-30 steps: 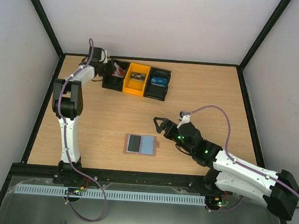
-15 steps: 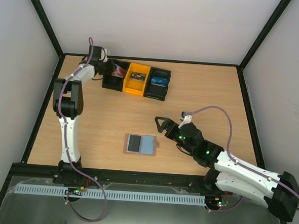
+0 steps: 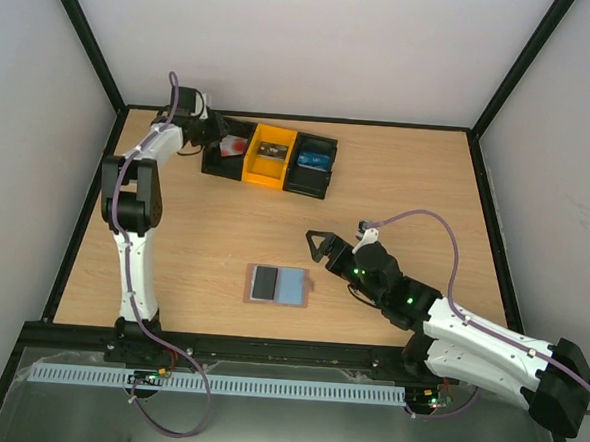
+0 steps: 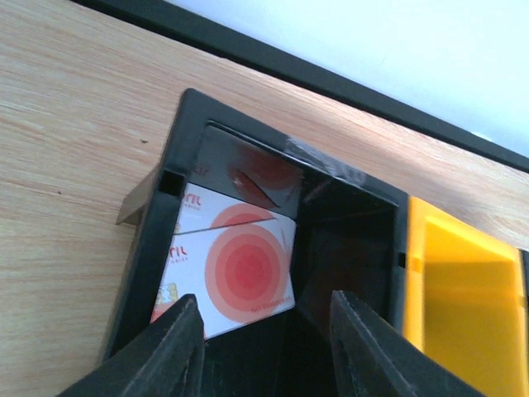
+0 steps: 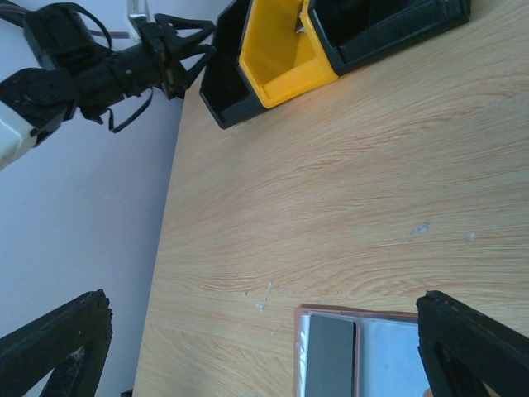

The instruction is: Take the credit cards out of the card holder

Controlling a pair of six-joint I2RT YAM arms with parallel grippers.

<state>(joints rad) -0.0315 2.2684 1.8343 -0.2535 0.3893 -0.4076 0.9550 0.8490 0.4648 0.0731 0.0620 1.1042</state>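
The card holder [image 3: 278,284] lies flat on the table, brown-rimmed, with one dark grey and one light blue pocket; its corner shows in the right wrist view [image 5: 372,356]. A reddish card [image 4: 240,273], white with red circles, lies in the left black bin [image 3: 221,161], with a similar card edge behind it. A blue item [image 3: 315,160] lies in the right black bin. My left gripper [image 3: 212,136] is open and empty, just above the left black bin's left edge. My right gripper [image 3: 319,245] is open and empty, up and right of the holder [image 5: 264,356].
A row of three bins stands at the back left: black, yellow [image 3: 271,156], black [image 3: 310,177]. They also show in the right wrist view, the yellow one [image 5: 281,50] between the black ones. The enclosure's black frame [image 4: 331,78] runs close behind the bins.
My left gripper has risen a little, still over the bin. The reddish card stays in the bin. The right arm has hardly moved.
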